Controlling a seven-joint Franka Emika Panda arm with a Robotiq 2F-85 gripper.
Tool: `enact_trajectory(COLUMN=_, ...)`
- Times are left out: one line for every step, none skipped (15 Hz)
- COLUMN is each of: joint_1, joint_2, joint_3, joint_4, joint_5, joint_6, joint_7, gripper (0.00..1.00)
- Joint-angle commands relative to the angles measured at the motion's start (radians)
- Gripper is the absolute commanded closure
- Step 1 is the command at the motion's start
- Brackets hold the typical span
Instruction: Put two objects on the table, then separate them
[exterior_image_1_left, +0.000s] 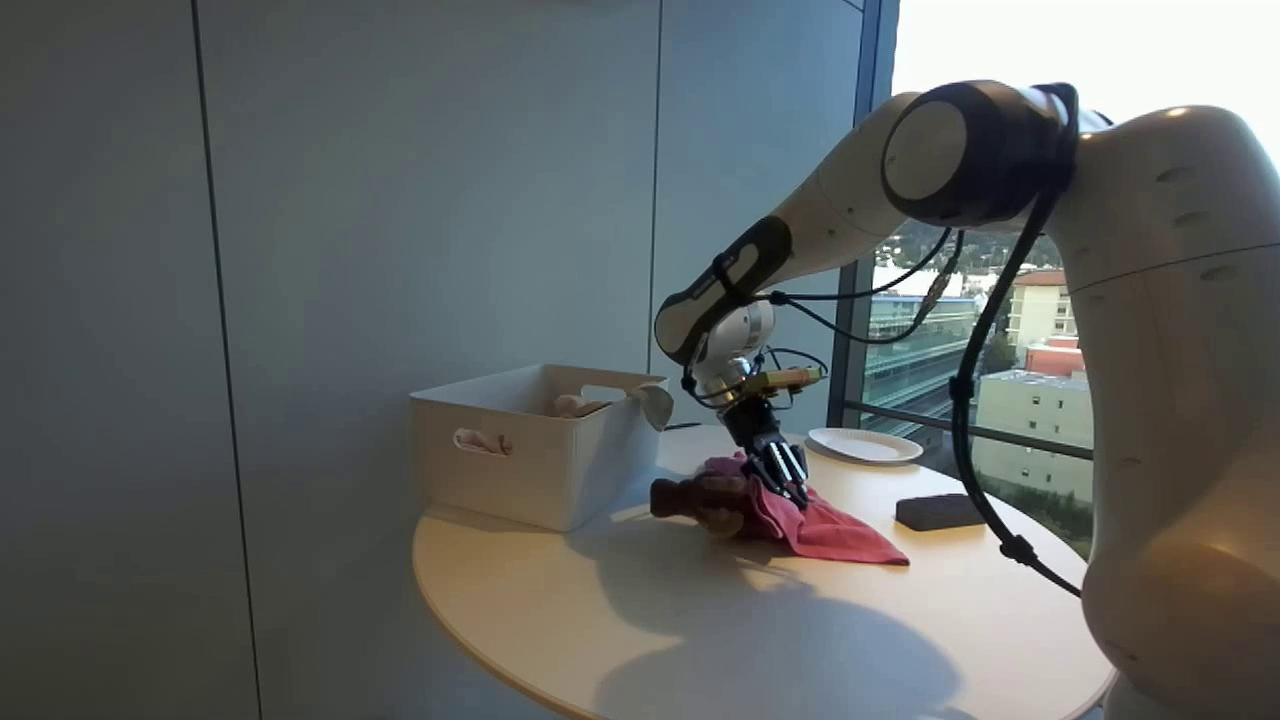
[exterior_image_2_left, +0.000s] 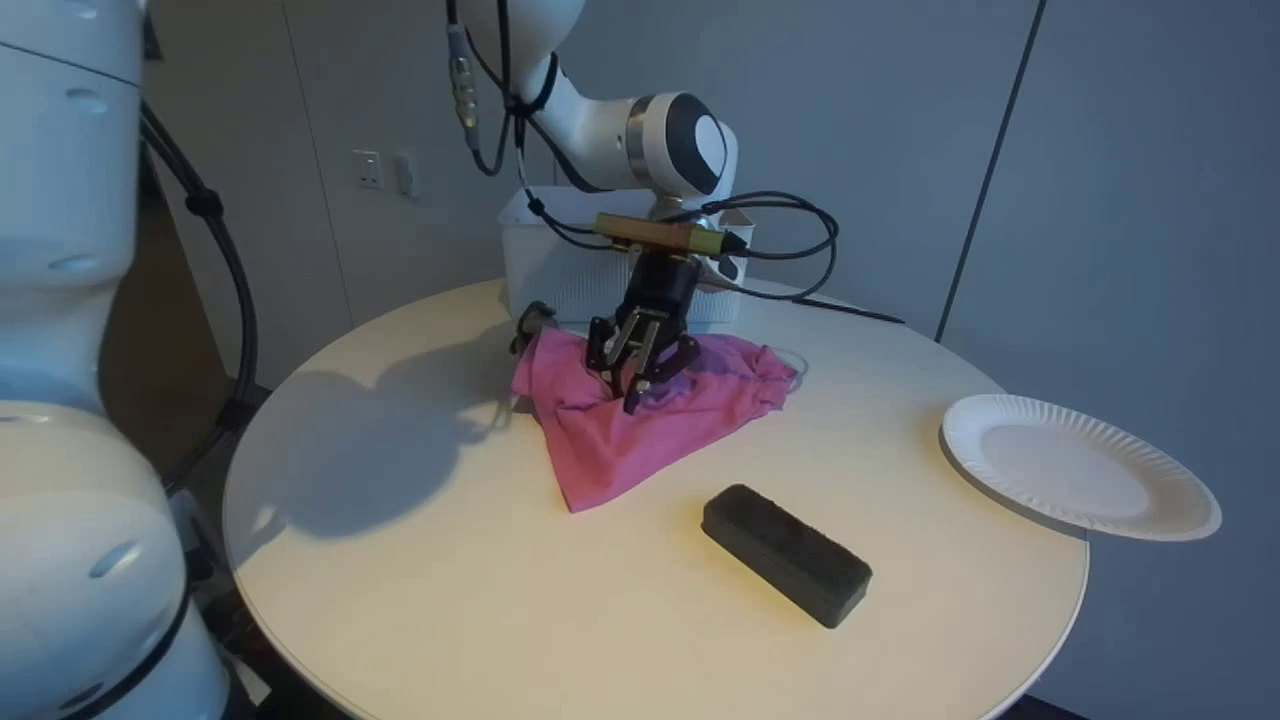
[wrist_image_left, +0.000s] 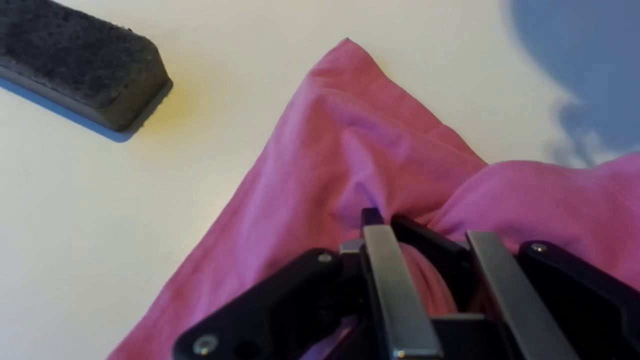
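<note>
Round table, pink cloth pinched

Right of the white box in an exterior view, brown plush juts from beneath the cloth; farther right, my gripper is closed on a fold. I'd lift gently (no dragging), leaving the plush.

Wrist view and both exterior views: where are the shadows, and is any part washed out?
In both exterior views, a big arm shadow on the table; in an exterior view, the sky washed out to white; in the wrist view, a bluish shadow at upper right.

White arm, black-and-silver hand
</note>
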Motion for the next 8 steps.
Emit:
enact_trajectory(joint_1=0.026, joint_2=-0.178, joint_3=-0.015, joint_4=-0.206, joint_5=-0.021, joint_6=0.166, joint_7=0.051, gripper=0.92)
enact_trajectory(joint_1=0.03, joint_2=-0.216, joint_3=-0.02, joint_4=-0.249, joint_5=-0.029, joint_6=0.229, joint_7=0.077, gripper=0.92)
enact_trajectory(joint_1=0.036, joint_2=-0.249, joint_3=-0.023, joint_4=-0.283, joint_5=-0.048, joint_6=0.273, joint_7=0.102, gripper=0.92)
enact_trajectory(joint_1=0.04, joint_2=-0.282, joint_3=-0.026, joint_4=-0.316, joint_5=-0.078, joint_6=0.31, joint_7=0.12, gripper=0.92)
enact_trajectory(joint_1=0.046, joint_2=-0.318, joint_3=-0.025, joint_4=-0.344, joint_5=-0.107, joint_6=0.337, joint_7=0.141, gripper=0.92)
enact_trajectory(joint_1=0.047, joint_2=-0.356, joint_3=-0.025, joint_4=-0.367, joint_5=-0.138, joint_6=0.358, joint_7=0.155, gripper=0.92)
enact_trajectory(joint_1=0.048, joint_2=-0.392, joint_3=-0.025, joint_4=-0.383, joint_5=-0.17, joint_6=0.374, joint_7=0.17, gripper=0.92)
enact_trajectory(joint_1=0.048, joint_2=-0.429, joint_3=-0.025, joint_4=-0.394, joint_5=-0.207, joint_6=0.38, joint_7=0.182, gripper=0.92)
